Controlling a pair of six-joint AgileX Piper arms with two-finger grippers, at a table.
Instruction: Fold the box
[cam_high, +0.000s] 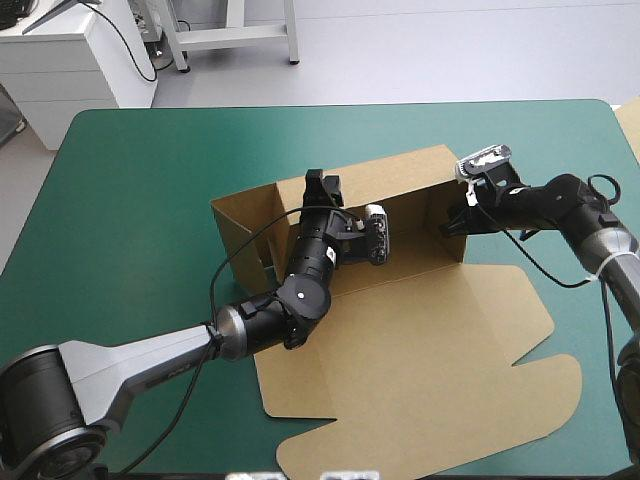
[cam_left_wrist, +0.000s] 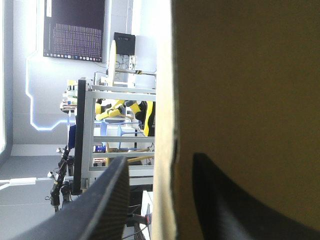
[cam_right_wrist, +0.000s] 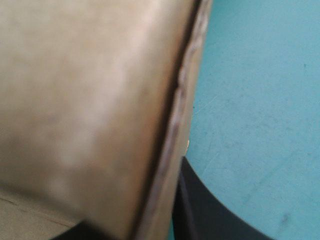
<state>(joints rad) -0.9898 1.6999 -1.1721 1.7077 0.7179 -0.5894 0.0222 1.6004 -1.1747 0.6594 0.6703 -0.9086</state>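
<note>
The brown box (cam_high: 420, 340) lies mid-table with its back wall (cam_high: 390, 172) and left end wall (cam_high: 238, 240) raised and its lid flat toward the front. My left gripper (cam_high: 322, 186) sits at the top of the back wall. In the left wrist view the wall's edge (cam_left_wrist: 165, 140) runs between the two black fingers (cam_left_wrist: 105, 205), and the left gripper (cam_left_wrist: 160, 200) is partly open around it. My right gripper (cam_high: 456, 222) is at the box's right end wall. The right wrist view shows that board (cam_right_wrist: 90, 110) filling the space between its fingers (cam_right_wrist: 215, 215), with the right gripper (cam_right_wrist: 150, 227) shut on it.
Teal-green cover (cam_high: 130, 200) shows all around the box, with wide room at the left and the back. The lid's tabs (cam_high: 540, 400) reach toward the front right corner of the table.
</note>
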